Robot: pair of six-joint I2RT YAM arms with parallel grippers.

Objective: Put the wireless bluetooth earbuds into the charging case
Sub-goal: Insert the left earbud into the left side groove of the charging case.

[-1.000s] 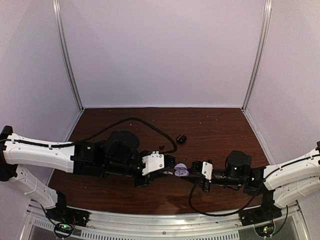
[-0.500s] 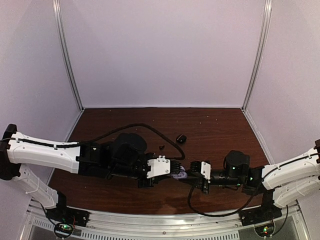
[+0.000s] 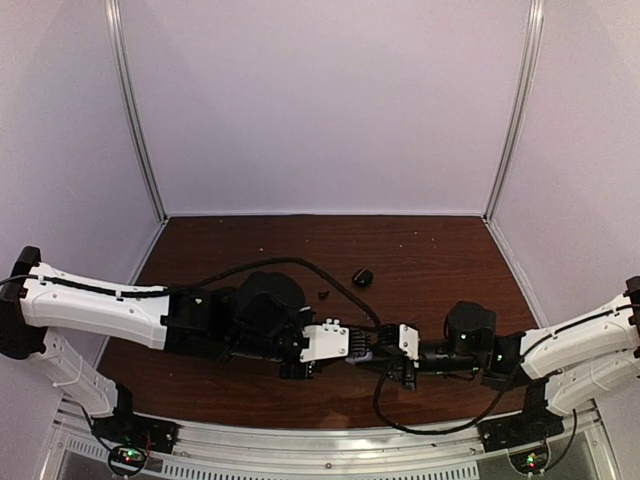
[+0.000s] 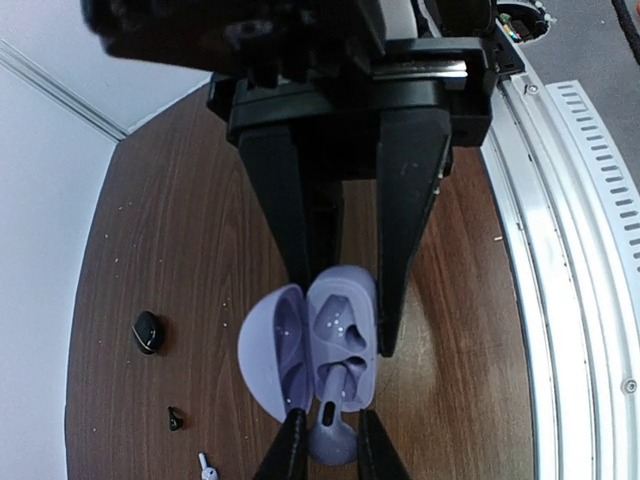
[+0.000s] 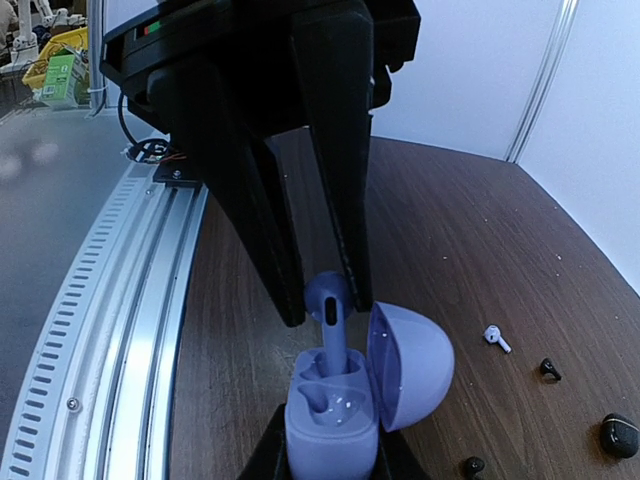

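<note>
Left gripper point(image 4: 328, 450): we see it pinched narrow on a pale lavender earbud point(image 5: 327, 300), gripping it by the head end.
Right gripper point(image 5: 333, 452): clamped on the lower body of the lavender charging case point(image 4: 338, 335), one finger on each side.
Where the case is: over the wooden table point(image 3: 450, 260) near its front edge, right between the two arms, with the lid flipped wide open to one side. We can't tell if its bottom touches the wood.
Held earbud: directly over the case, stem pointing down into one of the wells, head sticking up above the rim. How deep the stem sits, we can't say.
Loose bits: a second pale earbud point(image 5: 495, 338) lies on the table well apart from the case, with a black earbud point(image 5: 547, 369) near it and another black earbud point(image 5: 473, 466) a little way off.
Black case point(image 3: 362, 277): farther back on the table, away from both grippers.
</note>
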